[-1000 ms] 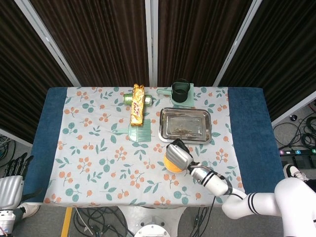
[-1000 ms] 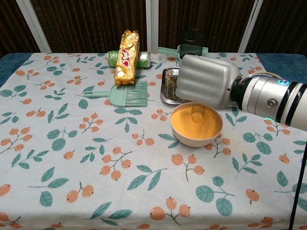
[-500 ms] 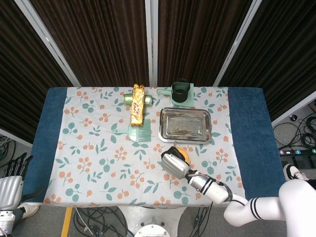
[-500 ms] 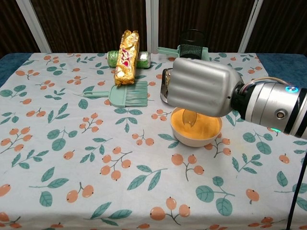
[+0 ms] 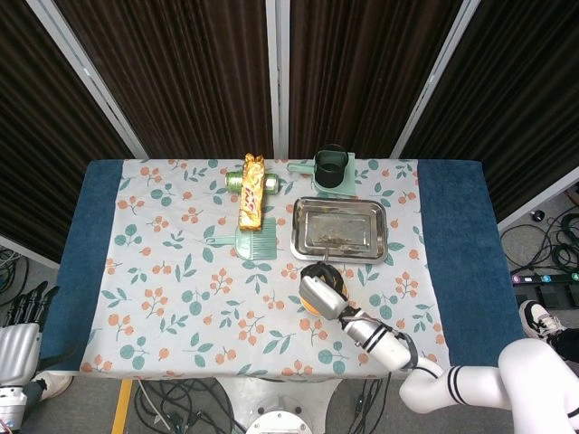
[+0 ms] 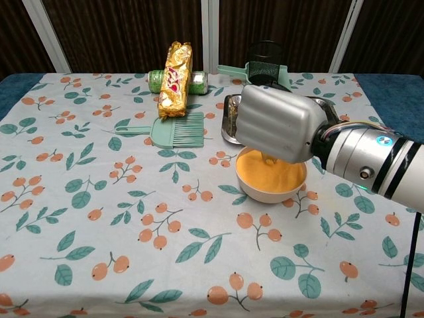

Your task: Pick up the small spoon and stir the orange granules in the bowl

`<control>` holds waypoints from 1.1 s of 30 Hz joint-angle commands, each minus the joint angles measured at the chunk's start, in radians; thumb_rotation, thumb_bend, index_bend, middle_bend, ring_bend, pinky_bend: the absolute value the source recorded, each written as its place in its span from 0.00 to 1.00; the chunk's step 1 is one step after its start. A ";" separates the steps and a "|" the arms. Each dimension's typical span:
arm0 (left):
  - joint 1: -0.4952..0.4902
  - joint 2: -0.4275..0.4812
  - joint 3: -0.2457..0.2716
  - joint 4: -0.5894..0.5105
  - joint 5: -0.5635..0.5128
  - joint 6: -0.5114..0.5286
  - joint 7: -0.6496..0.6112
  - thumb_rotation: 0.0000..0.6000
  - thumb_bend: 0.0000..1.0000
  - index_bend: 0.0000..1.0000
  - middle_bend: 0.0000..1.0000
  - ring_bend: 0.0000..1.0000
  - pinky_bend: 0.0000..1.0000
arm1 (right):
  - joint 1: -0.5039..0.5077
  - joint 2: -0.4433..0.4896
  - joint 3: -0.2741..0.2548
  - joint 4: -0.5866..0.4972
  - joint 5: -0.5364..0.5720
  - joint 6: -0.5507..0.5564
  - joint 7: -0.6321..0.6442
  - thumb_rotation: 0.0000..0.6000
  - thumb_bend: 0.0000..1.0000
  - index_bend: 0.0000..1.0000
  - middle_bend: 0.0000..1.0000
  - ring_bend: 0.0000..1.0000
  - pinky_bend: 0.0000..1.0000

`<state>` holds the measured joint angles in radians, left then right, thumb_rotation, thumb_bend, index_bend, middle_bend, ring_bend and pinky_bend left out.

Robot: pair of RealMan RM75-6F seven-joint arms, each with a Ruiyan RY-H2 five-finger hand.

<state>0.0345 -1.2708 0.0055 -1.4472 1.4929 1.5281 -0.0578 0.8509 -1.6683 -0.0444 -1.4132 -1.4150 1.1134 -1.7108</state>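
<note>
The right hand (image 6: pixel 275 124) hangs over the bowl (image 6: pixel 271 175) of orange granules (image 6: pixel 268 173) on the counter, its fingers hidden so I cannot tell their grip, the spoon barely visible beneath; it seems light, stiff, best held high on its handle.

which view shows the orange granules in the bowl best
The chest view: the orange granules fill the bowl below the right robot hand. In the head view that hand covers them almost entirely.
</note>
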 commanded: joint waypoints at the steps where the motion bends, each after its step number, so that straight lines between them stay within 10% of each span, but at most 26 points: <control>1: -0.001 -0.001 -0.001 0.000 0.002 0.002 0.000 1.00 0.00 0.11 0.08 0.05 0.09 | -0.006 0.014 0.004 -0.017 -0.021 0.017 -0.010 1.00 0.50 0.79 1.00 1.00 1.00; 22: -0.010 0.005 -0.004 -0.014 0.009 -0.004 0.014 1.00 0.00 0.11 0.08 0.05 0.09 | -0.065 0.027 0.053 -0.026 -0.093 0.063 0.092 1.00 0.54 0.99 1.00 1.00 1.00; 33: -0.017 0.008 -0.005 -0.023 0.005 -0.015 0.025 1.00 0.00 0.11 0.08 0.05 0.09 | -0.068 0.017 0.177 -0.004 -0.009 0.060 0.322 1.00 0.54 0.99 1.00 1.00 1.00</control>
<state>0.0183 -1.2628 0.0005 -1.4701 1.4985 1.5141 -0.0337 0.7848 -1.6483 0.0927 -1.4247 -1.4618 1.1741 -1.4403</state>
